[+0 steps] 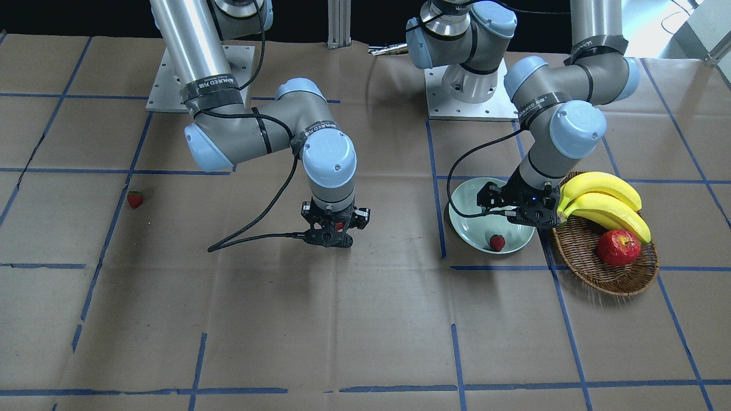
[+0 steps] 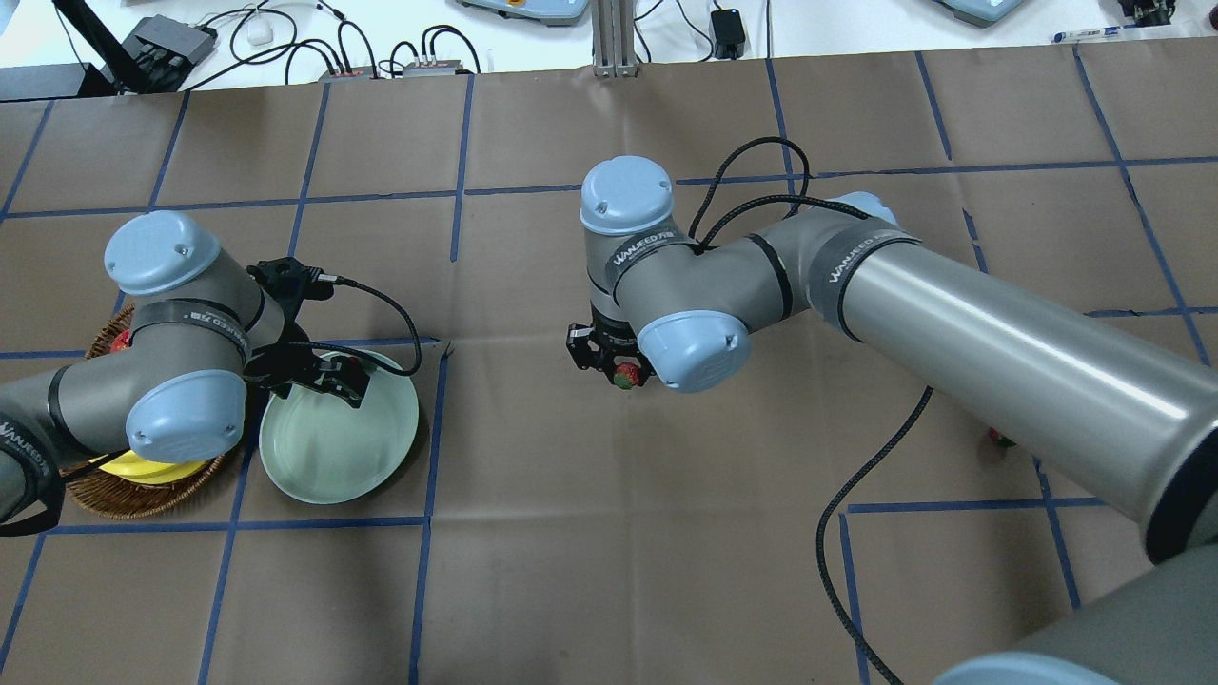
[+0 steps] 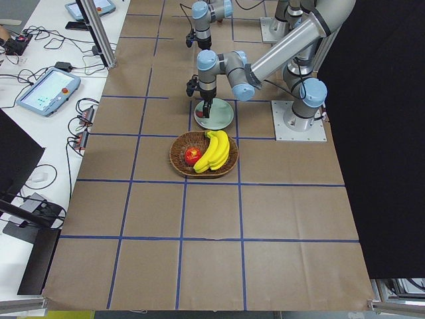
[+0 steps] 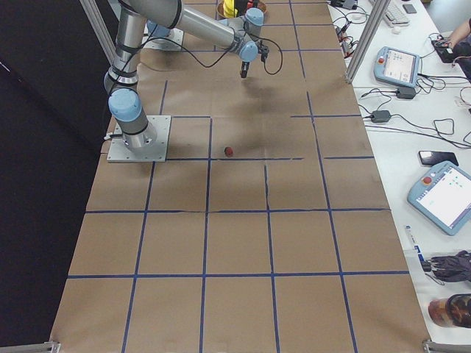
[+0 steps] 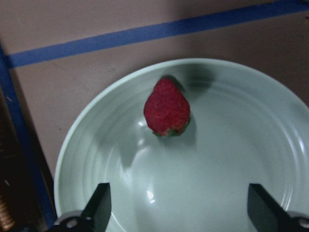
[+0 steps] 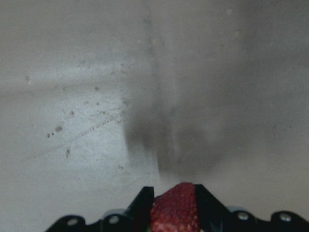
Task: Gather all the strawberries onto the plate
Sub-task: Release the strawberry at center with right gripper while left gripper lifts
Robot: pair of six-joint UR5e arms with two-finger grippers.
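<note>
One strawberry (image 5: 167, 108) in plate (image 1: 464, 201) | right claw (image 6: 175, 194) grips second strawberry (image 1: 339, 226) | left claw (image 5: 179, 205) wide

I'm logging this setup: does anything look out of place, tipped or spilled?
One small red toy strawberry lies alone on the brown paper, far from the round mint-green plate. A second strawberry sits in that plate and a third strawberry is gripped in the right claw. Nothing looks spilled or damaged.

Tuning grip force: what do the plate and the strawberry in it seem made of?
The plate looks like glazed ceramic, perhaps hard plastic: glossy, with highlights and faint rings. The strawberry looks like a plastic or foam toy: dull, finely pitted red skin.
</note>
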